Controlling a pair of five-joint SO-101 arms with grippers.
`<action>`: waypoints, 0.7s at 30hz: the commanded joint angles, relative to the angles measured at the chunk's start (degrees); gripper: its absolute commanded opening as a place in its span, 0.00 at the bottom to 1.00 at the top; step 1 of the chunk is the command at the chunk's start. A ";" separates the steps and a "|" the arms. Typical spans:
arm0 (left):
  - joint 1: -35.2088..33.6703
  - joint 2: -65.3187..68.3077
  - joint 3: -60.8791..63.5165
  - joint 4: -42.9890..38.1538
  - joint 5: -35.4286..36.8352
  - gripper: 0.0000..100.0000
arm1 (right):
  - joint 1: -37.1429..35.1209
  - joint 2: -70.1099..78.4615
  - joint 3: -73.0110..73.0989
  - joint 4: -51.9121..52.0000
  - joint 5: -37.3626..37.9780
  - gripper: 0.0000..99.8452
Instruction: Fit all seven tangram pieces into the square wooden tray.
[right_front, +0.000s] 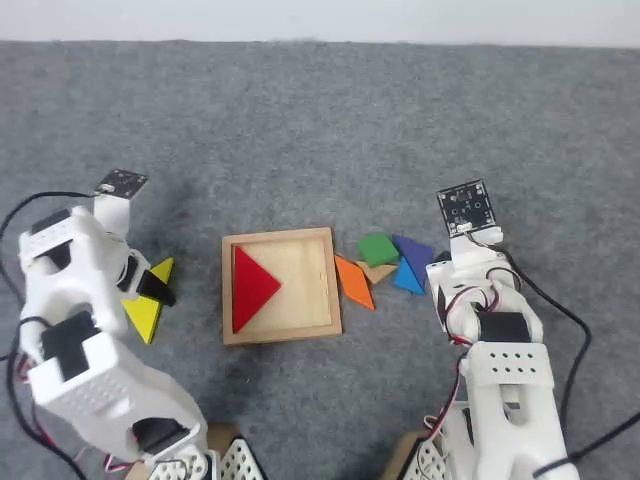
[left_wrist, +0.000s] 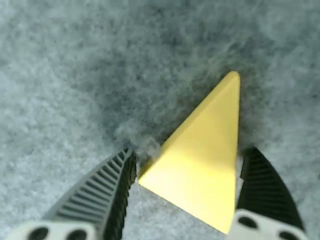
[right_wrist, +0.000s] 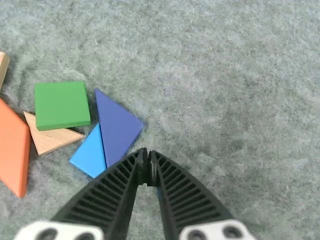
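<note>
Robotics lab or maker bench, prob. A worktop, not a home. 2 white printed arms (right_front: 85, 385) sit side by side on a grey felt mat (right_front: 330, 120), w/ loose black wires (right_front: 548, 297) and bare circuit boards (right_front: 466, 208) at the wrists. Plain white wall (right_front: 320, 18) runs along the back. A wooden tray (right_front: 228, 290) and coloured pieces (right_front: 377, 248) lie between the arms, laid out like a test set-up.

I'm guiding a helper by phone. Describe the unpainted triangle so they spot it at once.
Start at the square wooden tray; loose pieces cluster on its right in the high view. There, the unpainted triangle lies between the orange parallelogram and the light blue triangle, beside the green square, the only bare-wood piece.
</note>
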 joint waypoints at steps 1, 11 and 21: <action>-0.35 1.49 -0.75 0.35 -0.35 0.32 | 0.66 -0.40 -2.55 -0.92 0.70 0.01; -6.33 -4.40 -1.10 5.80 -0.26 0.33 | 0.66 -0.40 -2.55 -0.92 0.70 0.01; -3.08 -2.64 1.36 6.15 -0.26 0.33 | 0.66 -0.40 -2.55 -0.92 0.70 0.01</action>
